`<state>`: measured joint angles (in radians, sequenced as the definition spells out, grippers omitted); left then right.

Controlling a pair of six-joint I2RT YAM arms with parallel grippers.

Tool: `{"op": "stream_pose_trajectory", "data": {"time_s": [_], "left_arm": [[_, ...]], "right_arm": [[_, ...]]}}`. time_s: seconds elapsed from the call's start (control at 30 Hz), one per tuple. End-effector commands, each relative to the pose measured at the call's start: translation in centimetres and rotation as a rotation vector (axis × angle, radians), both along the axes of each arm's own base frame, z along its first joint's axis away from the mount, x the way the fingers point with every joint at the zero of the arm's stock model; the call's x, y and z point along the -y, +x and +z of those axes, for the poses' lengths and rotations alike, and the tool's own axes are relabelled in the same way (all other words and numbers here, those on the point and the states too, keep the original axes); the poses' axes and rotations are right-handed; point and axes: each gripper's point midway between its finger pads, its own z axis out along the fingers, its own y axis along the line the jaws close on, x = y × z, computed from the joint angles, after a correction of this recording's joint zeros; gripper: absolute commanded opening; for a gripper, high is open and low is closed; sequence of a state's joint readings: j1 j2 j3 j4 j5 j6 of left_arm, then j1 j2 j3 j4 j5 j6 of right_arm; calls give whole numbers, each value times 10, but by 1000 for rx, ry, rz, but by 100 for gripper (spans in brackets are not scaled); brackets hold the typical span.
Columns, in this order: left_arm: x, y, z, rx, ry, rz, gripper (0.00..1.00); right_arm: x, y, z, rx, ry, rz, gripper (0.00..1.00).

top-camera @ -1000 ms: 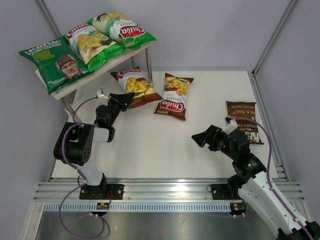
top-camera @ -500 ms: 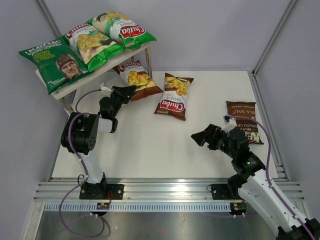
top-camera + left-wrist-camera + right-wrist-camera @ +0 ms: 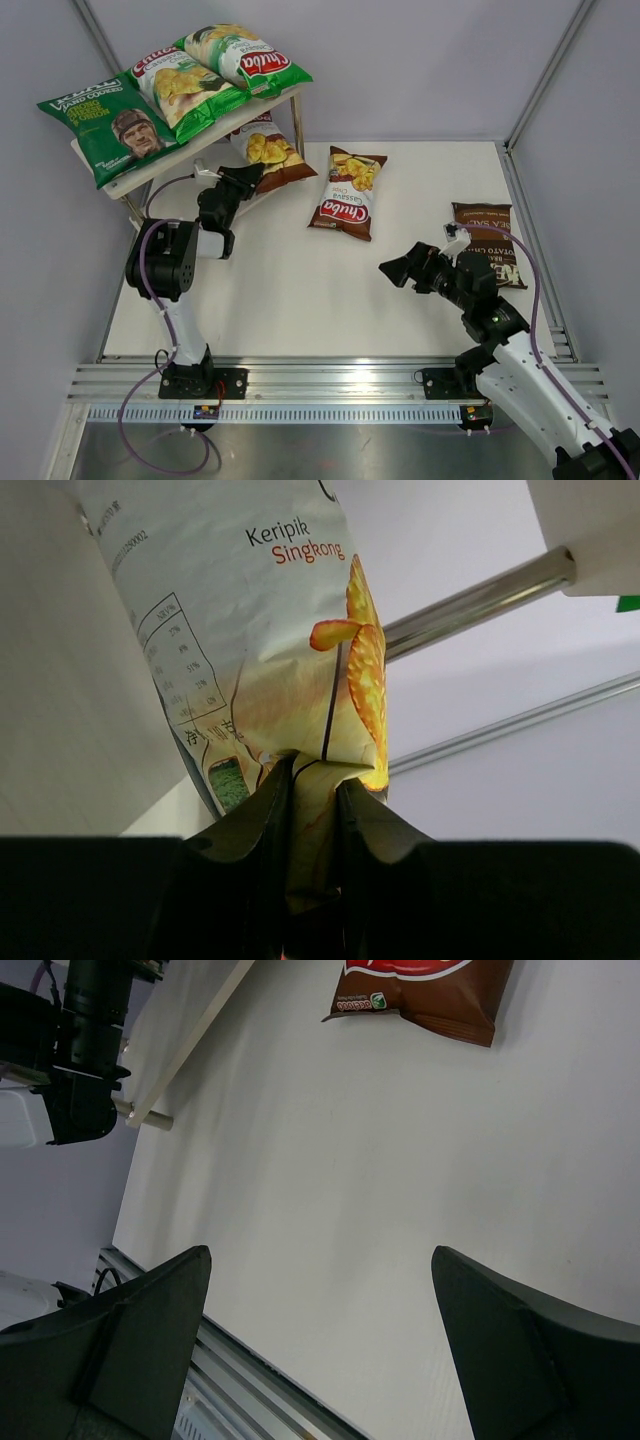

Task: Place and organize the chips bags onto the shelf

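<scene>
White tabletop (image 3: 300, 290) is bordered at far left by the shelf (image 3: 228, 122), whose top board is filled by 3 green bags (image 3: 175, 85). 1 brown bag (image 3: 268, 152) is pinched by its end seam in the left pincer (image 3: 250, 177), long axis pointed away under that board, a metal leg close by. A 2nd brown bag (image 3: 347, 193) and the Kettle bag (image 3: 487, 240) are seen flat; the right pincer (image 3: 397, 270) is spread wide, empty, nearer the former.
</scene>
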<state>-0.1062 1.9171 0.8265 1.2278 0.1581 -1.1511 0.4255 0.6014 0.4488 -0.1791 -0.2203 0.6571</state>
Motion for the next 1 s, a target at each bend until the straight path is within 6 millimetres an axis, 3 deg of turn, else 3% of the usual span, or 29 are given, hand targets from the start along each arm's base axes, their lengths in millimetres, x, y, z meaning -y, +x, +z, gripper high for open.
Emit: {"op": "stream_pose_trajectory", "data": {"time_s": [0.0,0.17,0.33,0.53,0.97], "left_arm": [[-24,7,82,329,4,98,0],[-33,25,65,283,47,128,1],[-39,30,53,249,71,162,1],[-45,12,53,255,51,194,0],[-55,-17,74,273,26,279,0]], "right_arm": [[-10,6,35,105,36,48,99],[-14,8,34,104,44,66,99],[-17,10,33,106,43,75,99],[-20,16,30,103,31,81,99],[-22,13,30,99,50,98,99]]}}
